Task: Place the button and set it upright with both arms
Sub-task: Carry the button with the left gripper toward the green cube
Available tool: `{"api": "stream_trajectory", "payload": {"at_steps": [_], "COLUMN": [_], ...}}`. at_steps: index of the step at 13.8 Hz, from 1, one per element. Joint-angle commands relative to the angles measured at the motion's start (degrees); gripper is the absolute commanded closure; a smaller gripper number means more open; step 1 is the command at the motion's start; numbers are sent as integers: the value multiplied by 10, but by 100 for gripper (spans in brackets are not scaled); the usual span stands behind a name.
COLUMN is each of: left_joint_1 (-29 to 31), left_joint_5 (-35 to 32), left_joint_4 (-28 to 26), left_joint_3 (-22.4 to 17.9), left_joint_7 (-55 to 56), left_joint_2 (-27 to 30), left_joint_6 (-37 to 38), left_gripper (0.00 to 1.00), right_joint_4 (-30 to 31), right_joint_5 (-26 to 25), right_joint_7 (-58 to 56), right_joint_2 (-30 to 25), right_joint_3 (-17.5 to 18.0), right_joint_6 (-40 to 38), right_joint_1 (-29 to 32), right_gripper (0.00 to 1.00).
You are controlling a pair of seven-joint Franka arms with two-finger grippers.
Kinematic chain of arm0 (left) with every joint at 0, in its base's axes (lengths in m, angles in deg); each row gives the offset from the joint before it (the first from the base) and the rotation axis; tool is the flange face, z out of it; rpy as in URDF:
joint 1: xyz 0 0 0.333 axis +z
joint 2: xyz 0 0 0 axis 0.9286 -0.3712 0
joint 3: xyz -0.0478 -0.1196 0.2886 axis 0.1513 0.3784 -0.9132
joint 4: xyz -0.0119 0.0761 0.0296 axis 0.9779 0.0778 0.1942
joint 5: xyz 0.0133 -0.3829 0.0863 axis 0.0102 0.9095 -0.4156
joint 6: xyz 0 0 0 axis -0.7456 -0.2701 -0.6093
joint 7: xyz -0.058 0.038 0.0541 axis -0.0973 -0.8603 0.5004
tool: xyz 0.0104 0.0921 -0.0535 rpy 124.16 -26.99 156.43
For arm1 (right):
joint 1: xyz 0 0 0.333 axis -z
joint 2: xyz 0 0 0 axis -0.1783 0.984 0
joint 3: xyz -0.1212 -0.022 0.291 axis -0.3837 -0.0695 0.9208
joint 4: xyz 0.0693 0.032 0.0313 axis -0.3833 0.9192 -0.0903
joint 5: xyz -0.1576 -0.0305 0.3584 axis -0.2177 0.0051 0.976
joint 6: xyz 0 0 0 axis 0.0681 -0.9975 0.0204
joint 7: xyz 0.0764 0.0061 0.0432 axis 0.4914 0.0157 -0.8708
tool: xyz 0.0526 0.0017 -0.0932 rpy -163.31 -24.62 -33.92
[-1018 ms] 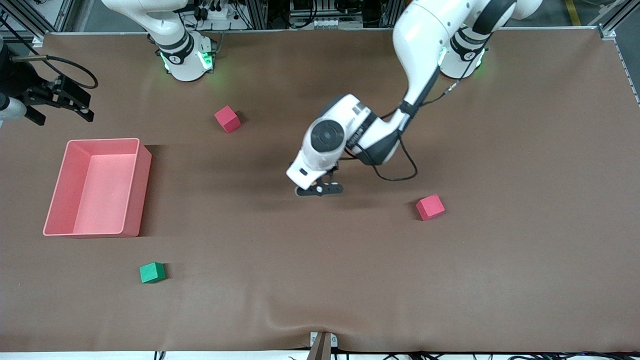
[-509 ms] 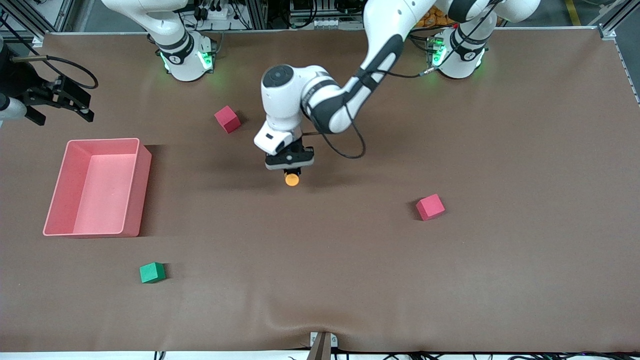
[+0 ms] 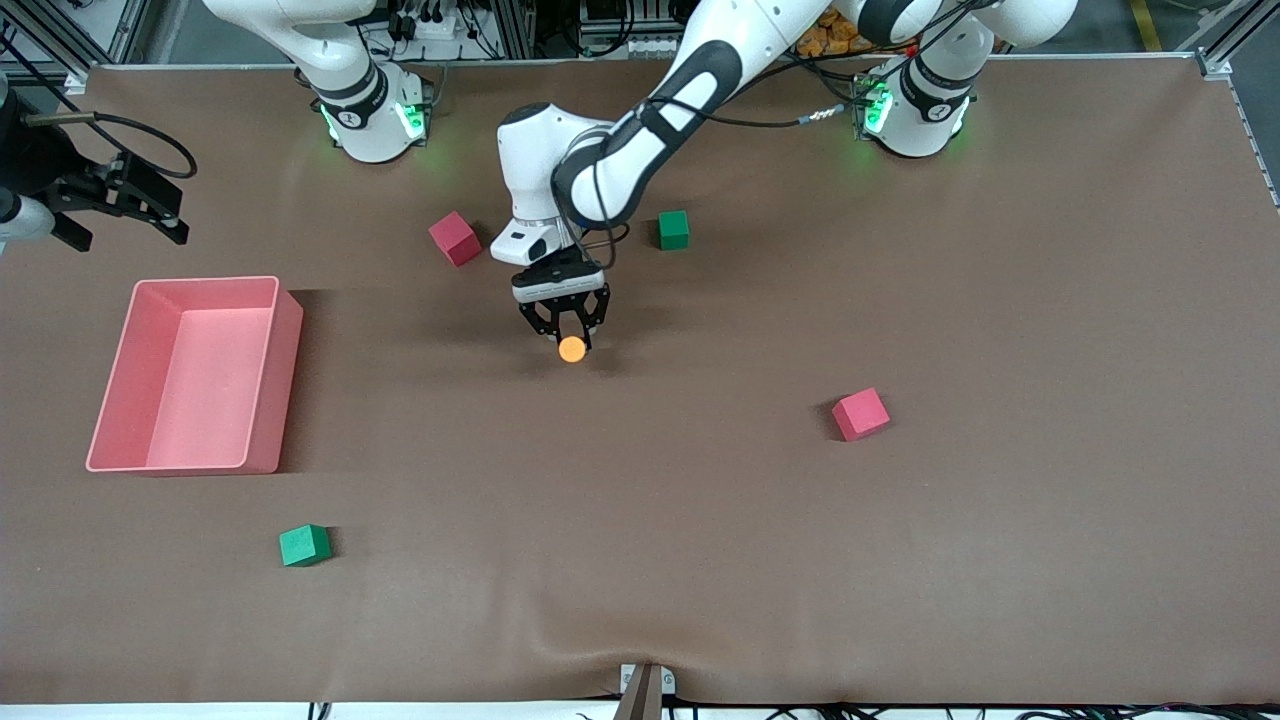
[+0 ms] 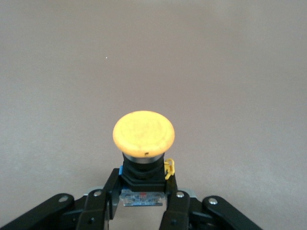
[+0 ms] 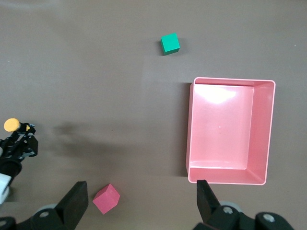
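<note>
- The left hand (image 3: pixel 562 322) hangs over the middle of the brown surface (image 3: pixel 1000 300), its arm reaching in from the base at the 1 o'clock corner of the front view.
- Its fingers (image 4: pixel 175 211) are clamped on the black body of the button (image 3: pixel 572 349), whose round orange cap sticks out past the fingertips; in the left wrist view the cap (image 4: pixel 143 133) faces away from the hand with bare surface all round it.
- The button hangs clear above the surface.
- A red cube (image 3: pixel 455 238) lies at about 10 o'clock from the button, and a green cube (image 3: pixel 674 229) at about 1 o'clock from it, both near the arm.
- A second red cube (image 3: pixel 861 414) lies well apart at about 4 o'clock from the button, toward the left arm's end.
- The right hand (image 3: pixel 100 200) waits at the right arm's end of the surface, its fingers (image 5: pixel 74 203) spread wide with nothing between them.
- A pink tray (image 3: pixel 265 400) sits at the right arm's end, at about 9 o'clock from the button.
- Another green cube (image 3: pixel 304 545) lies at about 5 o'clock from the tray, nearer to the front camera than the tray.
</note>
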Motion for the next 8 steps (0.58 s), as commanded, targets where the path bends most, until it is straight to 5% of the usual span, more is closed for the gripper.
{"api": "stream_trajectory", "payload": {"at_steps": [1, 8], "left_joint_1": [-16, -27], "left_joint_5": [-108, -246], "left_joint_4": [2, -4], "left_joint_3": [-9, -8], "left_joint_7": [109, 229], "left_joint_2": [-20, -58], "left_joint_6": [-10, -9], "left_gripper": [100, 100], "right_joint_4": [-15, -14], "right_joint_5": [-5, -5], "right_joint_7": [-5, -4], "right_joint_2": [7, 7], "right_joint_3": [3, 3], "right_joint_6": [-8, -8], "right_joint_1": [4, 4], "right_gripper": [0, 0]}}
